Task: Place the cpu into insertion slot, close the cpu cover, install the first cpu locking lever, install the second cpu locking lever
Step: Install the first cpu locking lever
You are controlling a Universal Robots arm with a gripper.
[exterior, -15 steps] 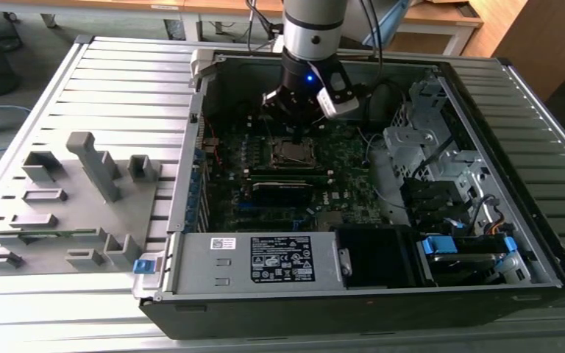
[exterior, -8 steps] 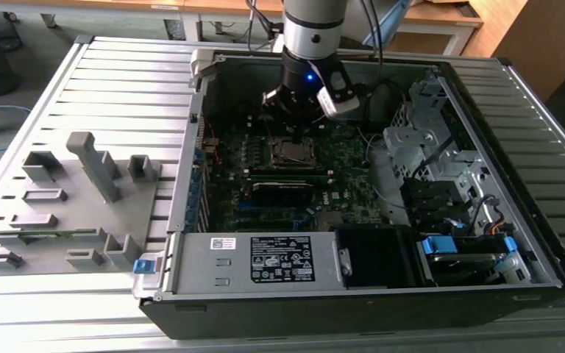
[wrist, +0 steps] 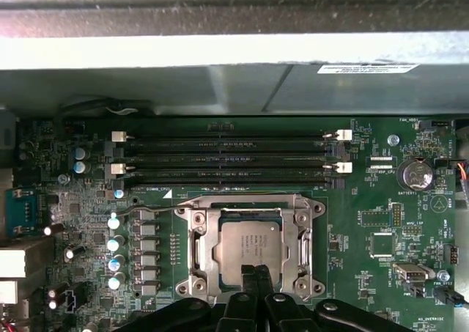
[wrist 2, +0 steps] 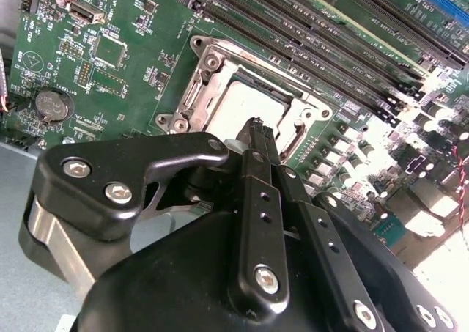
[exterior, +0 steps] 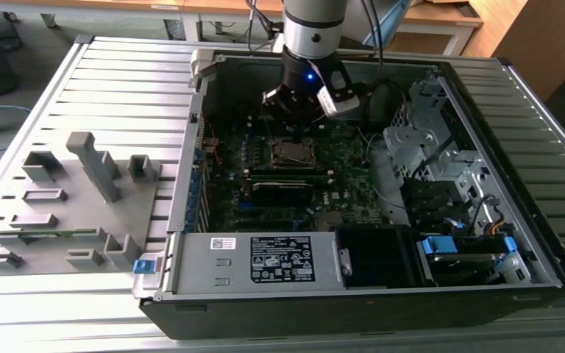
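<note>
The cpu [wrist: 248, 245], a silver-grey square, lies flat in the insertion slot [exterior: 290, 152] on the green motherboard. The cpu cover [wrist: 199, 238] is down around it, and the chip shows through its window. In the second wrist view the cpu [wrist 2: 245, 103] glares bright inside the cover frame [wrist 2: 192, 91]. A thin wire lever [wrist: 146, 210] runs out from one corner of the socket. My gripper [wrist: 256, 272] hovers just over the socket's edge with its two black fingers pressed together and nothing between them; its tips [wrist 2: 258, 125] point at the cpu.
Long black memory slots [wrist: 227, 156] run beside the socket, with a coin battery [wrist: 416, 175] nearby. The open computer case holds a power supply [exterior: 253, 259], drive bays [exterior: 440, 184] and cables. A grey fixture block [exterior: 67, 206] sits on the slatted table at the exterior view's left.
</note>
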